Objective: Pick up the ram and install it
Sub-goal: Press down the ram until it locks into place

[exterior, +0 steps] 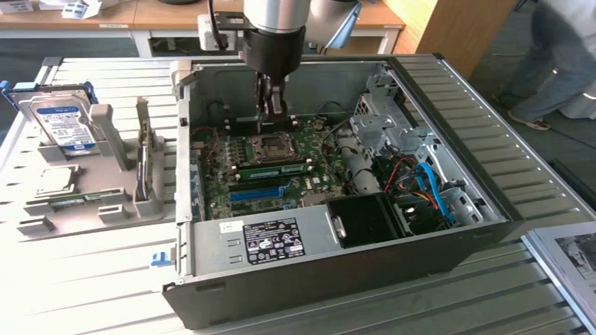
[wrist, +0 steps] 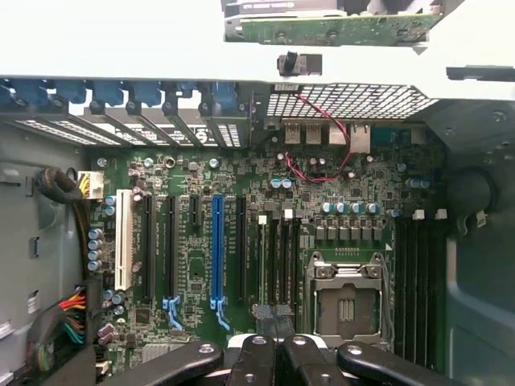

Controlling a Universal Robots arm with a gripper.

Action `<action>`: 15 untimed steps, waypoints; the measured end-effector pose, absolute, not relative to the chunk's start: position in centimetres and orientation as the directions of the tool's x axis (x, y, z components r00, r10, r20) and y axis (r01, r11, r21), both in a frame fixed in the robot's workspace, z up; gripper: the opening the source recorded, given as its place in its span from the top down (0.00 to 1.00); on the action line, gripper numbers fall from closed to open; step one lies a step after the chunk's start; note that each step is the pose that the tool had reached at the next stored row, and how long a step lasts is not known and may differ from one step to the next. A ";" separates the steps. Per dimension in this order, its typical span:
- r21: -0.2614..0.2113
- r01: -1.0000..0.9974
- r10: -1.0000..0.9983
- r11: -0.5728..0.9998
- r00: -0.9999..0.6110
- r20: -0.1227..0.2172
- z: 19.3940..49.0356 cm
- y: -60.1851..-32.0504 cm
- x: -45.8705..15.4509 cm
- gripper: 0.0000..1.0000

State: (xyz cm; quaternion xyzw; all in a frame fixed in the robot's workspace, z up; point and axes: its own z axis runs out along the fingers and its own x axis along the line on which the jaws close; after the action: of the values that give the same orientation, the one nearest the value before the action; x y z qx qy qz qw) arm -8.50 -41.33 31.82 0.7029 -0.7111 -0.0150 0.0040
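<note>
Nearest in the exterior view is the slatted metal table, and on it the open computer case lying on its side. Just inside its near wall sit the power supply, with a black-and-white label, and a black fan housing. Beyond these lies the motherboard with a blue slot across it.

The ram stands on edge in a slot of the motherboard, between the blue slot and the CPU socket. Its white label faces the near side.

Past the socket, the gripper hangs from the arm over the far part of the board, clear of the ram. In the wrist view the gripper has its black fingers drawn together, with nothing seen held between them, and it looks down on the blue slot and the socket.

On the exterior view's left, beside the case, a grey stand holds a hard drive upright with its blue-and-white label showing. A green expansion card stands on edge closer to the case.

Farthest off, at the exterior view's right, a person stands on the floor behind the table
</note>
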 end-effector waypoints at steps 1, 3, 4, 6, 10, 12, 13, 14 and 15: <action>0.027 -1.000 -1.000 0.011 -0.012 -0.015 31.9 -41.3 -8.5 0.90; 0.027 -1.000 -1.000 0.011 -0.012 -0.015 32.1 -41.3 -8.5 0.90; 0.027 -1.000 -1.000 0.011 -0.012 -0.015 32.2 -41.3 -8.5 0.90; 0.027 -1.000 -1.000 0.011 -0.012 -0.015 32.5 -41.3 -8.5 0.90; 0.027 -1.000 -1.000 0.011 -0.012 -0.015 33.0 -41.3 -8.5 0.90; 0.027 -1.000 -1.000 0.011 -0.012 -0.015 33.2 -41.3 -8.5 0.90; 0.027 -1.000 -1.000 0.011 -0.012 -0.015 33.3 -41.3 -8.5 0.90; 0.027 -1.000 -1.000 0.011 -0.012 -0.015 33.4 -41.3 -8.5 0.90; 0.027 -1.000 -1.000 0.011 -0.012 -0.015 33.5 -41.3 -8.5 0.90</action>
State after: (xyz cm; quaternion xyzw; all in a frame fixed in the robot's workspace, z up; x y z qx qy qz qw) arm -8.50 -41.33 33.47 0.7029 -0.7111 -0.0150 0.0040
